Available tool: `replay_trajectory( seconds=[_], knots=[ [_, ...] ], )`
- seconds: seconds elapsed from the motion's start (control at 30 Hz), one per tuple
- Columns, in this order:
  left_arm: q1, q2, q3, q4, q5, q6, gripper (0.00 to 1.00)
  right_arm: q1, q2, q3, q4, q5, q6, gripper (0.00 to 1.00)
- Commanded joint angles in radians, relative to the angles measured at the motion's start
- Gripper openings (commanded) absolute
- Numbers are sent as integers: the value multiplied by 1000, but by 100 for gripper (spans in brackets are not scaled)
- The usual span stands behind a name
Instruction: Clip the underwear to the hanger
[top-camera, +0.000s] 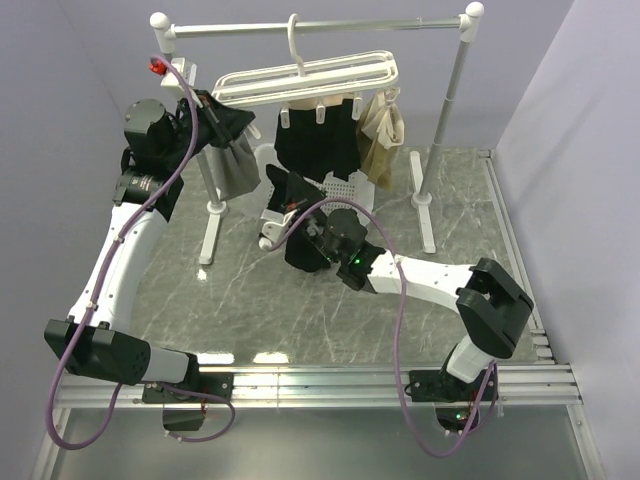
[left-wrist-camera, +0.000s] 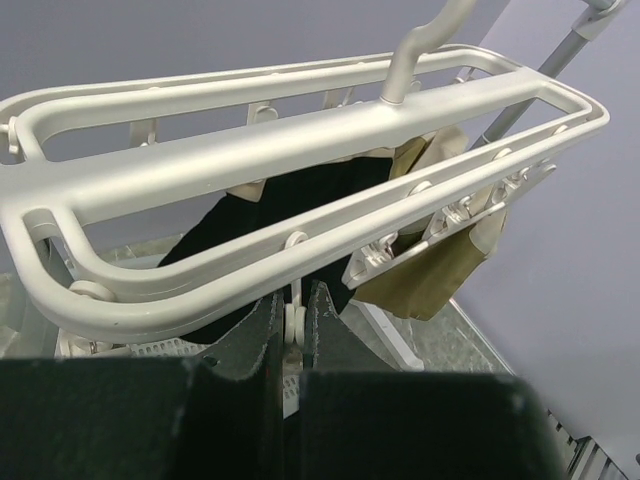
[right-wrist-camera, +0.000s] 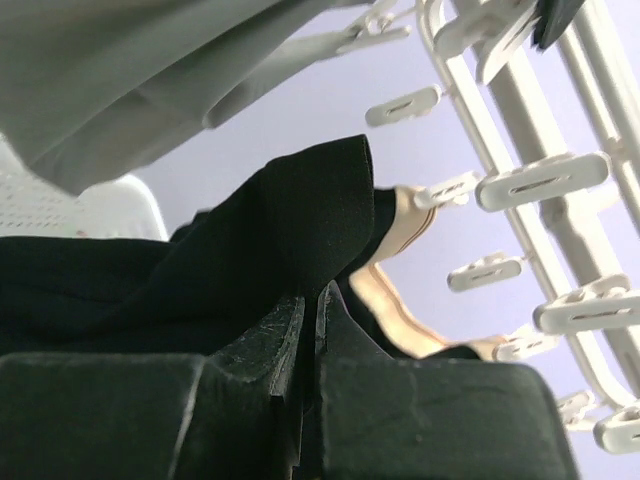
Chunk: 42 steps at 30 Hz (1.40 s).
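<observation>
Pinching a peg (left-wrist-camera: 294, 328) of the hanger (left-wrist-camera: 300, 150) in left end effector (left-wrist-camera: 293, 305), clamping underwear (right-wrist-camera: 290, 210) in right end effector (right-wrist-camera: 310, 305), under the hanger, over the basket (top-camera: 345, 188); hemmed between tan garment (top-camera: 382, 135) and grey garment (top-camera: 238, 168).

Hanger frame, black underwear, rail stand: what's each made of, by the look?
The hanger looks like moulded plastic, matte white, with rounded one-piece bars. The underwear is soft black fabric, matte; it folds and drapes. The rail stand is likely metal tube, grey with a satin sheen; its white knobs are probably plastic.
</observation>
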Motion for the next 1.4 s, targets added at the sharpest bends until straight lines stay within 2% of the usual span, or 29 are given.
replay_trajectory(
  seconds=[0.0, 0.47, 1.37],
  knots=[
    [0, -7, -1, -97, 106, 41, 0, 0, 5, 63, 98, -32, -61, 0],
    [14, -33, -24, -90, 146, 60, 0, -6, 71, 212, 12, -44, -61, 0],
    [15, -27, -24, -90, 169, 66, 0, -24, 109, 324, -81, -29, -1, 0]
  ],
)
